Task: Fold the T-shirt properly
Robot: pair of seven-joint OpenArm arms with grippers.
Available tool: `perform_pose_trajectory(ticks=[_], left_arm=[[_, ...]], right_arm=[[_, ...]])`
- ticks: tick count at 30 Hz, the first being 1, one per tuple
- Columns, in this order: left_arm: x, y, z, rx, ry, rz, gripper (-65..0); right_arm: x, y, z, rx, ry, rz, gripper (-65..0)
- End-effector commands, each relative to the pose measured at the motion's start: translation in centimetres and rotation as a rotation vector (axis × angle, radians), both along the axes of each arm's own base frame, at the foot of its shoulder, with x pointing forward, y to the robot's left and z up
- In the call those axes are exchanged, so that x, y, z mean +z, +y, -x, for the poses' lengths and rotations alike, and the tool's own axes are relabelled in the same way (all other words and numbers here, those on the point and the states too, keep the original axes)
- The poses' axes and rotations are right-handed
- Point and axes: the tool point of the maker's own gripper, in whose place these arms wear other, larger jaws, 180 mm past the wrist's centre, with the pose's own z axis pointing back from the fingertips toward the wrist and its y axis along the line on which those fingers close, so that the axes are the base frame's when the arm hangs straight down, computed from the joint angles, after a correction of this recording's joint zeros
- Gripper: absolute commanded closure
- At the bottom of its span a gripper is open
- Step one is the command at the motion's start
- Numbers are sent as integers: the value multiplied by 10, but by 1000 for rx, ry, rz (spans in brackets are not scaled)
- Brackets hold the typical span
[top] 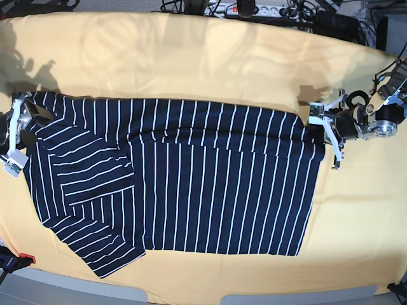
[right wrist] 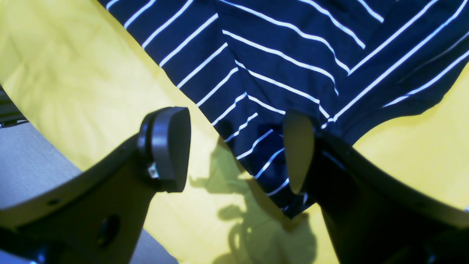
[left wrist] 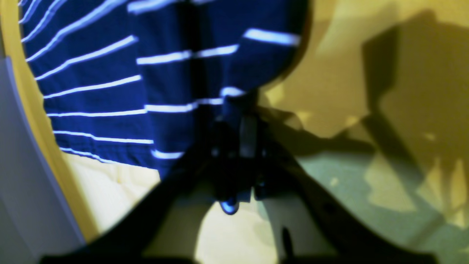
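The dark navy cloth T-shirt with thin white stripes (top: 191,184) lies flat on the yellow cloth-covered table (top: 210,57). The left gripper (left wrist: 242,110) pinches its corner; the right gripper (right wrist: 238,150) straddles the opposite corner, jaws apart.

Materials and finishes on the folding surface.
We see the T-shirt (top: 191,190) as soft, matt knit cloth, dark navy with thin white woven-looking stripes, lying in gentle creases. We find the yellow table cover (top: 191,63) likewise cloth, matt and faintly wrinkled. We note that the right gripper (right wrist: 234,150) has matt black plastic arms and smooth, dull grey pads (right wrist: 170,146); the left gripper (left wrist: 238,121) looks dark and blurred, with one small glossy glint below it.
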Motion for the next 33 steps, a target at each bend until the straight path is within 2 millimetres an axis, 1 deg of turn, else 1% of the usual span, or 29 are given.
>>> perform_pose_trajectory(ticks=[1,3,6,10,12,13,16,20,22,24,27,28,31,33], left_arm=[[10,20,-10,25,-30,-60,0],[18,23,-13,42,-32,-47,0],[29,28,-12,58,-31,-34,0],[36,30,-8,51,-33,-35,0],[38,28,-9,45,-38,-33,0],[39,28,-9,45,-38,-33,0],[39,28,-9,44,-38,-33,0],[39,28,-9,44,-38,-33,0],[38,28,-8,44,-38,-33,0],[39,27,-9,44,-38,-32,0],[39,27,-9,44,-38,-32,0],[39,27,-9,44,-38,-32,0],[39,27,-9,44,-38,-32,0],[39,28,-9,44,-38,-33,0]], right_arm=[[13,-6,-5,7,-29,21,-400],[10,-10,-1,8,-5,45,-400],[3,-17,9,9,53,92,-400],[-13,-19,26,11,116,99,-400],[-25,-28,37,4,154,150,-400],[-31,-35,43,-1,174,192,-400],[-49,-49,52,-9,167,268,-399],[-64,-70,51,20,75,405,-399],[-67,-74,50,44,39,434,-399],[-70,-80,49,67,4,481,-399],[-69,-94,40,24,-63,567,-399],[-71,-92,39,16,-75,564,-399],[-81,-79,43,28,-76,514,-400],[-86,-79,45,33,-80,532,-400]])
